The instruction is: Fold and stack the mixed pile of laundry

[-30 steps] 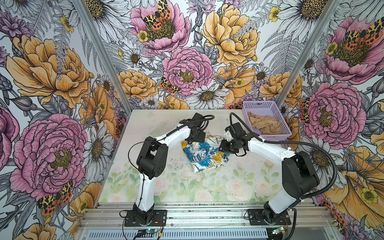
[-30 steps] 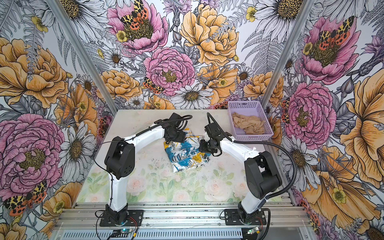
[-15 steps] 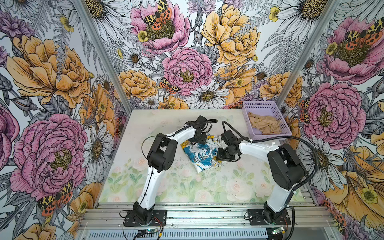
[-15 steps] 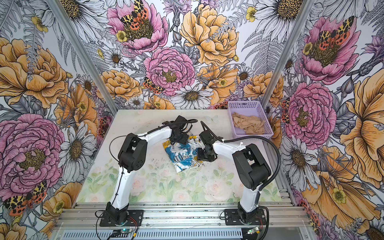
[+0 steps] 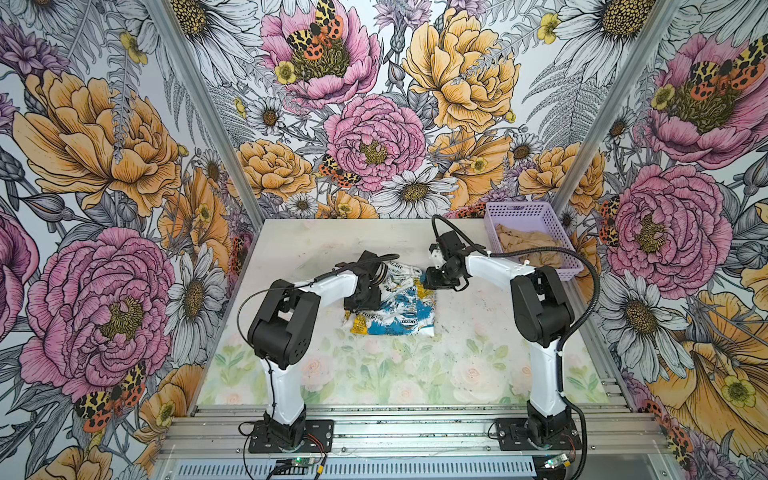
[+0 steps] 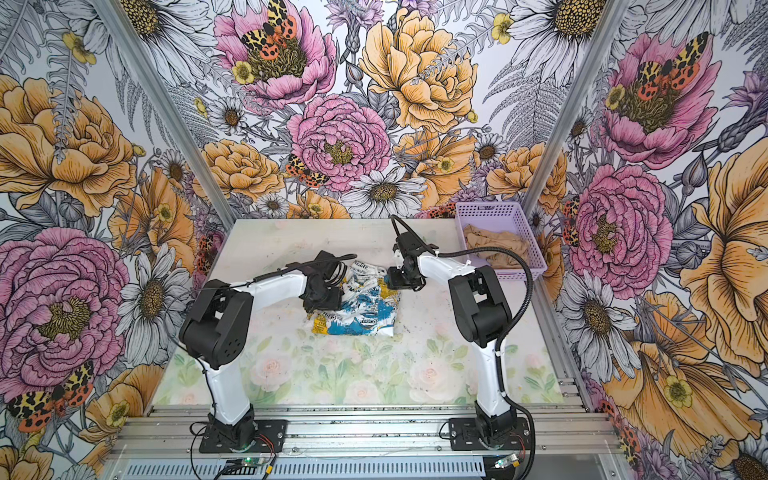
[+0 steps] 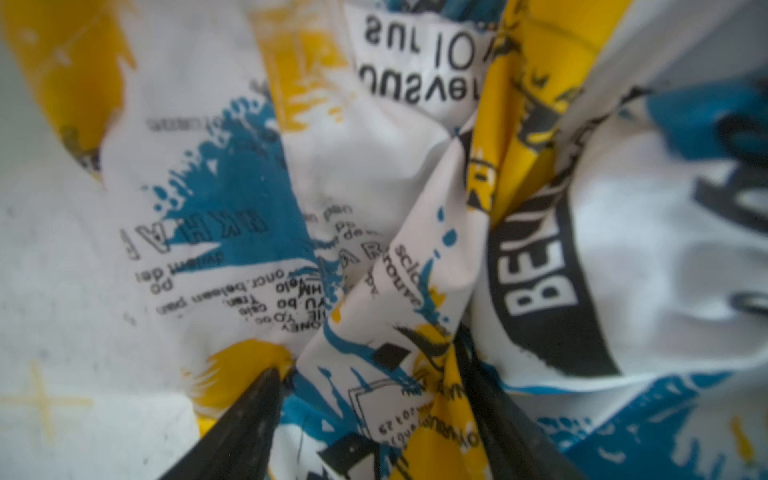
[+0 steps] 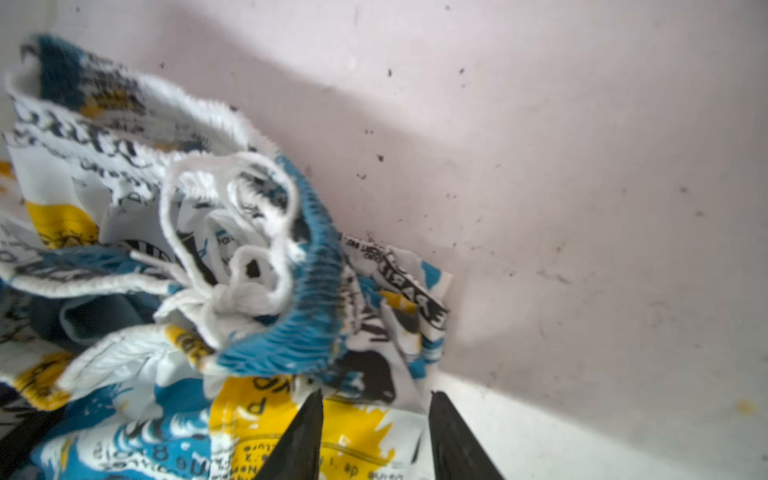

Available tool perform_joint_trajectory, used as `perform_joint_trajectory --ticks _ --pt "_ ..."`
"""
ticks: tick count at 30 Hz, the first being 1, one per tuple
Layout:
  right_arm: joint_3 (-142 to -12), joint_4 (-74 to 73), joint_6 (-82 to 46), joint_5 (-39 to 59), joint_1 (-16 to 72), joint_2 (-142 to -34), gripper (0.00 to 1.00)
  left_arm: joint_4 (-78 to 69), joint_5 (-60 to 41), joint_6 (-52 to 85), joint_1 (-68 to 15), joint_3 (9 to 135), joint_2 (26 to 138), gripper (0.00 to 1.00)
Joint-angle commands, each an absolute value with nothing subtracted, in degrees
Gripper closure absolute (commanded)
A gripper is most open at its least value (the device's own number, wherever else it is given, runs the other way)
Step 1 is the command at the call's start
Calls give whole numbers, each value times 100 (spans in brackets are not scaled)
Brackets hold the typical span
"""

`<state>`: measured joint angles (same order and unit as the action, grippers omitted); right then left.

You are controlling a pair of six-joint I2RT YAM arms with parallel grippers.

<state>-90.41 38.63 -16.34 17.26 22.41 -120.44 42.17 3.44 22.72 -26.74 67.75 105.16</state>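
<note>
Newsprint shorts (image 5: 395, 305) lay mid-frame, the tan garment (image 5: 528, 249) in the lavender basket (image 5: 519, 205) at upper right. My left gripper (image 7: 365, 353) stood open astride a fabric ridge, my right gripper (image 8: 376, 392) open at a corner. I feared that withdrawing fingers would snag the cloth and undo the fold.

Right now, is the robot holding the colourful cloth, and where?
It cannot be told for sure. The left pincer straddles a bunched fold of the printed garment; the right pincer stands open over its edge, gripping nothing.

In both top views my left gripper (image 5: 360, 300) hides its own fingertips and the left edge of the printed garment (image 5: 401, 309).
</note>
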Motion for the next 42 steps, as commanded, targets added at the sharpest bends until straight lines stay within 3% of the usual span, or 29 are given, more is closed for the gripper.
perform_joint_trajectory --ticks 1,6,15,28,42 --pt "-9237 4140 -1447 1958 2201 -11761 53 4221 319 2572 -2674 6968 10013 19" --pt "-9312 4132 -1727 2205 2248 -11542 52 3944 333 2265 -2425 7754 10055 18" --pt "-9307 4122 -2139 2044 2485 -11479 51 3431 -709 647 -2511 8752 11198 22" --pt "-8960 4087 -2201 2005 2470 -11268 50 3089 -1029 335 -2452 8178 11112 34" --pt "-8888 4087 -2269 2030 2456 -11146 48 2699 -1754 103 -2170 7611 10560 32"
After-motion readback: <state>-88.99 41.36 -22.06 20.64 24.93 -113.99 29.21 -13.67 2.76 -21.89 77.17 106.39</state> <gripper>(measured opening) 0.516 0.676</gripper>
